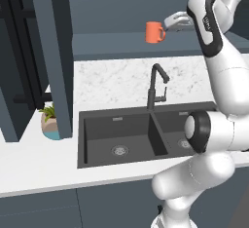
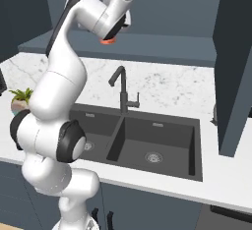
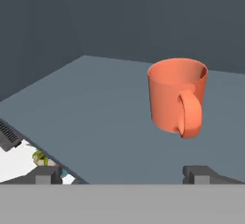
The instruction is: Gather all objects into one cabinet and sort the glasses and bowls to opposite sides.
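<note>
One small orange handled mug [image 1: 154, 32] stands upright on the floor of the open slate blue-grey wall cabinet [image 1: 112, 44] above the sink. In the hand view the mug [image 3: 177, 96] sits just ahead and right of centre, with its loop handle turned toward the camera. My gripper [image 1: 177, 22] is raised to cabinet height just right of the mug, and it is open with nothing between its fingers [image 3: 201, 174]. From the right base view my hand hides most of the mug, leaving its orange base [image 2: 106, 41] showing. The other mug, the beige cup and the bowl are out of view.
An open cabinet door [image 1: 53, 56] hangs at the left, and another [image 2: 236, 71] at the right. Below are the black faucet [image 1: 156, 85], the double dark sink [image 1: 121, 139] and the white counter. A teal plant pot [image 1: 50, 123] stands left of the sink.
</note>
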